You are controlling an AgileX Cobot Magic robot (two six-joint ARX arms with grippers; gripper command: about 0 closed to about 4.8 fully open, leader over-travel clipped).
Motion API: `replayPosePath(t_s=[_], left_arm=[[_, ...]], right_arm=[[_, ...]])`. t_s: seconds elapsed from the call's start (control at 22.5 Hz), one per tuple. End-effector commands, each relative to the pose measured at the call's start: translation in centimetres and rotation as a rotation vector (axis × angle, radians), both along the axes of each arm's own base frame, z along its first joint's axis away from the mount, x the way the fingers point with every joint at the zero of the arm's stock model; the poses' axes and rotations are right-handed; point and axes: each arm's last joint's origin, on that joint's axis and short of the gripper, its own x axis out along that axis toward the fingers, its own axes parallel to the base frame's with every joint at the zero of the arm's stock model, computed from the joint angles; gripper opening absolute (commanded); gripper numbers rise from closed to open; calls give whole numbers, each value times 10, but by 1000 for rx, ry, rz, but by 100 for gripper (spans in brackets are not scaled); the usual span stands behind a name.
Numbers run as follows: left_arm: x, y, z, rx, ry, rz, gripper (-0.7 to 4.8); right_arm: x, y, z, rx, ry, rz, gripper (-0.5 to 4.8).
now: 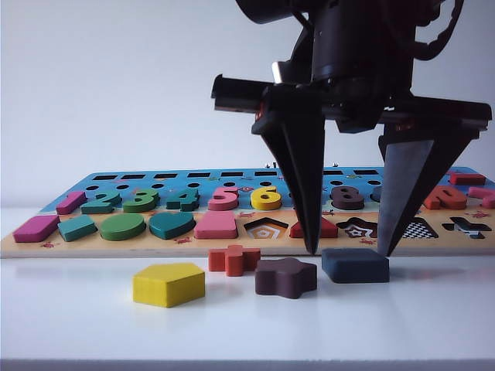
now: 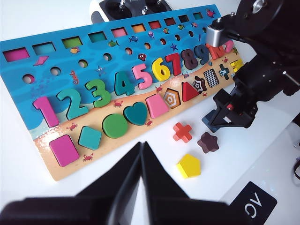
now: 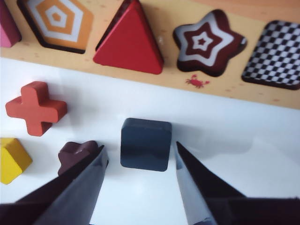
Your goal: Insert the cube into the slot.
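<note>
Between right end effector (image 3: pixel 138 157) fingers: cube (image 3: pixel 144 143)

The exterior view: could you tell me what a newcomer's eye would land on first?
The right gripper, hanging large over the table's front with its black jaws open either side of the navy cube. Behind lies the bright puzzle board, its checkered slot unfilled. The left gripper waits shut, well off.
</note>
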Motion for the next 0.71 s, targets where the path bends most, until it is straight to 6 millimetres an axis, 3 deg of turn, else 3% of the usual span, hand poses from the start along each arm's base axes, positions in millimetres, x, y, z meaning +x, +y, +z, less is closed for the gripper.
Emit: replayPosePath(t_s=[0.04,0.31,0.71], left_arm=[[0,0,2,1,-22,-3,7],[0,0,2,1,-22,-3,7],[0,0,2,1,-22,-3,7]], right_arm=[[2,2,-4,-4,11,-12,265],[3,3,-6,-13,3,-12,248],[3,3,-5,-14,-1,-8,91]])
